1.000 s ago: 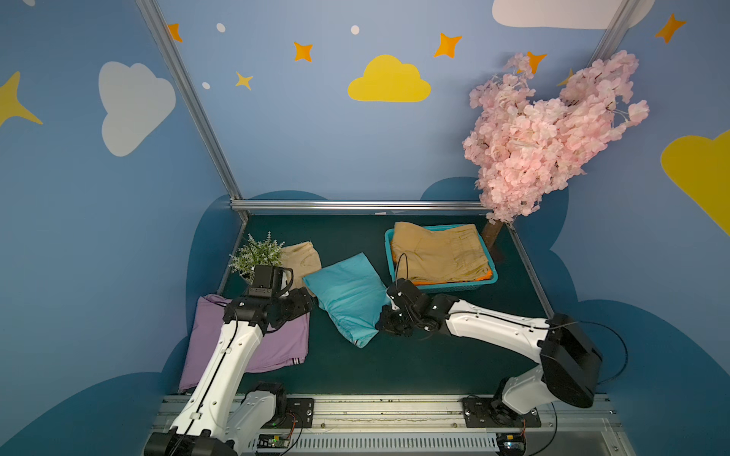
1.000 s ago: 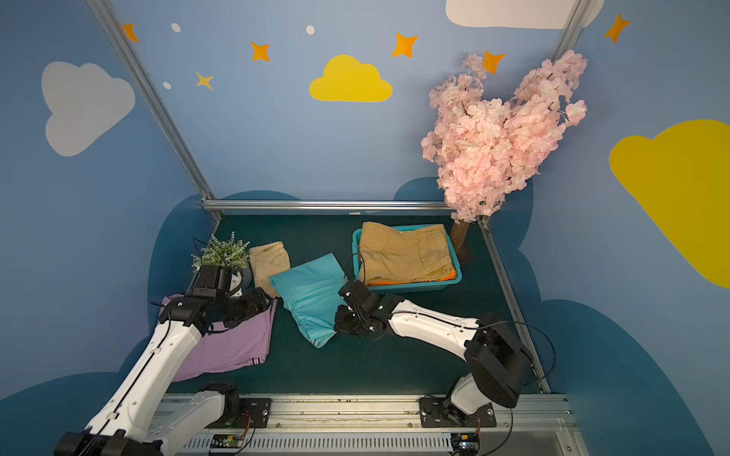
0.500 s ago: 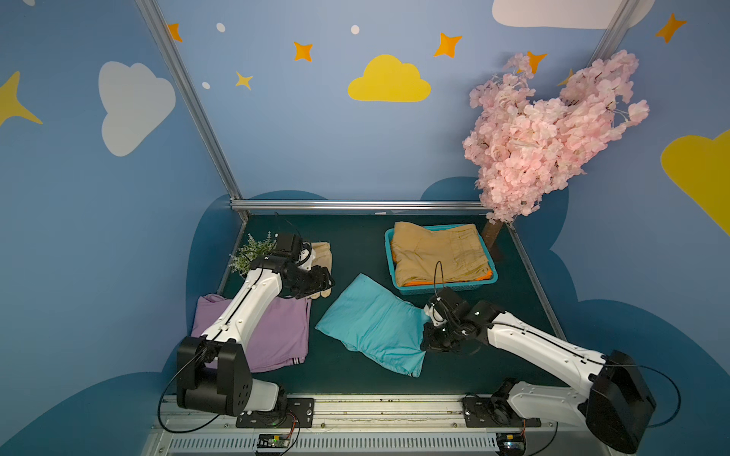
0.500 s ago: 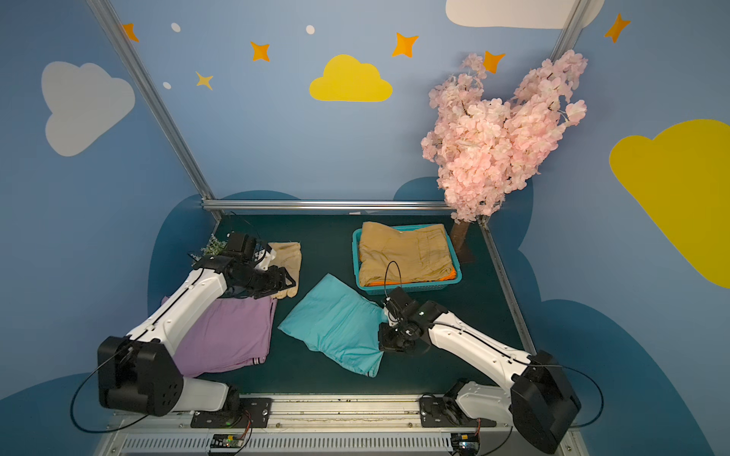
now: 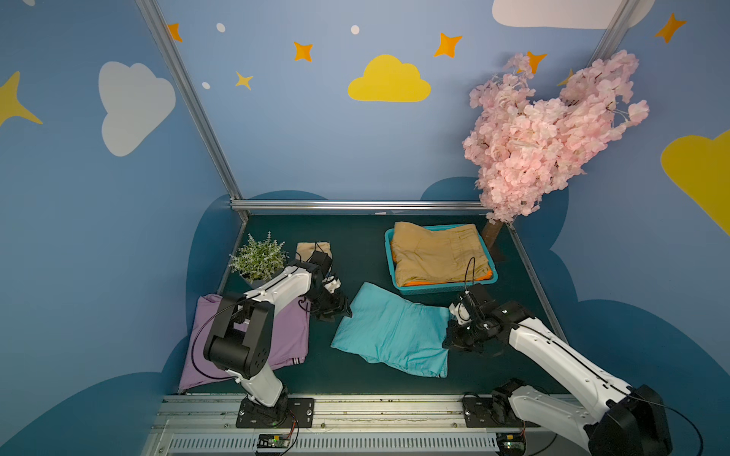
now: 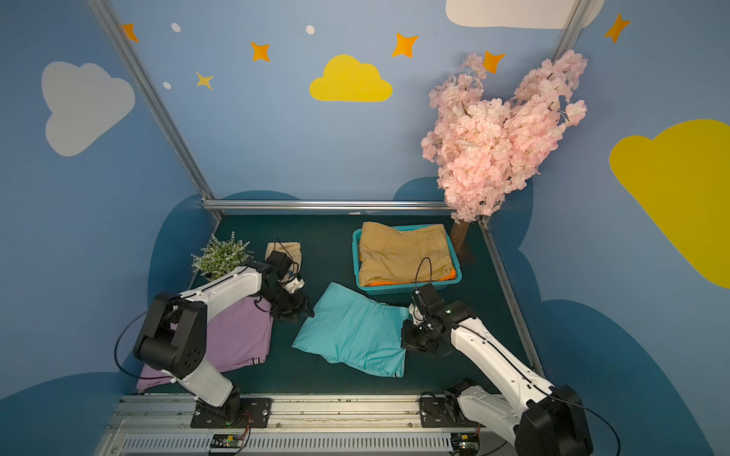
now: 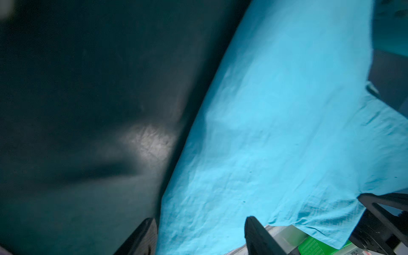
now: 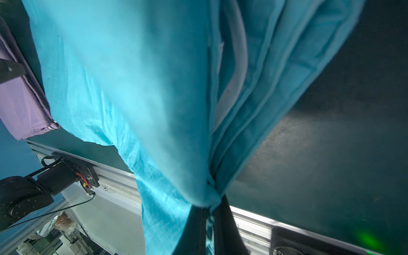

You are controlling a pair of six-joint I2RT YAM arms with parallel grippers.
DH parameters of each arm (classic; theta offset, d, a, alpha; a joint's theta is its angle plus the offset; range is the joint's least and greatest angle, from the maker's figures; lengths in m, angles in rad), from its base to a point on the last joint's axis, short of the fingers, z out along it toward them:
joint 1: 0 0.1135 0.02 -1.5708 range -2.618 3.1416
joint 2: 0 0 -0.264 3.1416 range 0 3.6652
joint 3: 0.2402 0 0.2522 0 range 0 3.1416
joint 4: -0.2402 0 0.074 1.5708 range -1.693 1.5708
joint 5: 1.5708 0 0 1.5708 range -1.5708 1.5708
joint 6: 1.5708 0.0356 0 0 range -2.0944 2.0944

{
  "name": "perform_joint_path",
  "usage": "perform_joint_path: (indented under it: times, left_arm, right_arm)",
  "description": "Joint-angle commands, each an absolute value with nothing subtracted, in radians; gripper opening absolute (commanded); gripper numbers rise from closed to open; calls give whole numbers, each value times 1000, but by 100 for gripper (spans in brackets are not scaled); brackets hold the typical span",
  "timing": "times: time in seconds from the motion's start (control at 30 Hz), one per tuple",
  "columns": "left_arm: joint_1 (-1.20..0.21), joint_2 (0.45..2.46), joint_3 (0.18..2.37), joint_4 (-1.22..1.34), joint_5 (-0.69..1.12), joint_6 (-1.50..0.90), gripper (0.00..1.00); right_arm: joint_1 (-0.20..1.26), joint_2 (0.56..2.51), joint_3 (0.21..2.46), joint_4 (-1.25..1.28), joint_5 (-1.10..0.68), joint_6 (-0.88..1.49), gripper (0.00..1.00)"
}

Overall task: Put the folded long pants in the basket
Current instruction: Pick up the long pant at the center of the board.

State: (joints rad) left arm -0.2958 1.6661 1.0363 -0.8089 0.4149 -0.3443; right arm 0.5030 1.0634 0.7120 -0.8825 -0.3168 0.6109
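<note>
The turquoise folded long pants [image 5: 391, 329] [image 6: 353, 329] lie slanted in the middle of the dark mat. My right gripper [image 5: 454, 339] [image 8: 209, 209] is shut on their right edge, and the cloth bunches at the fingertips. My left gripper [image 5: 339, 312] [image 7: 198, 229] is open at their far left corner, with the cloth's edge between its fingers. The turquoise basket [image 5: 442, 290] [image 6: 407, 290] stands at the back right, holding khaki pants [image 5: 438, 252] over orange ones [image 5: 434, 282]. Lilac pants [image 5: 284, 339] [image 8: 19, 106] lie at the left, partly under my left arm.
A small potted plant [image 5: 258, 258] and a beige glove [image 5: 312, 248] sit at the back left. A pink blossom tree [image 5: 545, 134] rises behind the basket's right corner. Metal rails edge the mat at back, sides and front.
My right gripper has dragged the turquoise pants toward the front right. My left arm has swung from over the lilac pants to the turquoise pants' left corner, its jaws narrowing.
</note>
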Motion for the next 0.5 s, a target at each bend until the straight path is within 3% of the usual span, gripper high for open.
perform_joint_path:
  times: [0.0,0.47]
  left_arm:
    - [-293,1673,1028,-755,434,-376,67]
    - [-286,1799,980,-445,522,-430,66]
  right_arm:
    - [488,1039,710,-919,-340,591,0]
    - [452,1041,715,-916,-404,546,0]
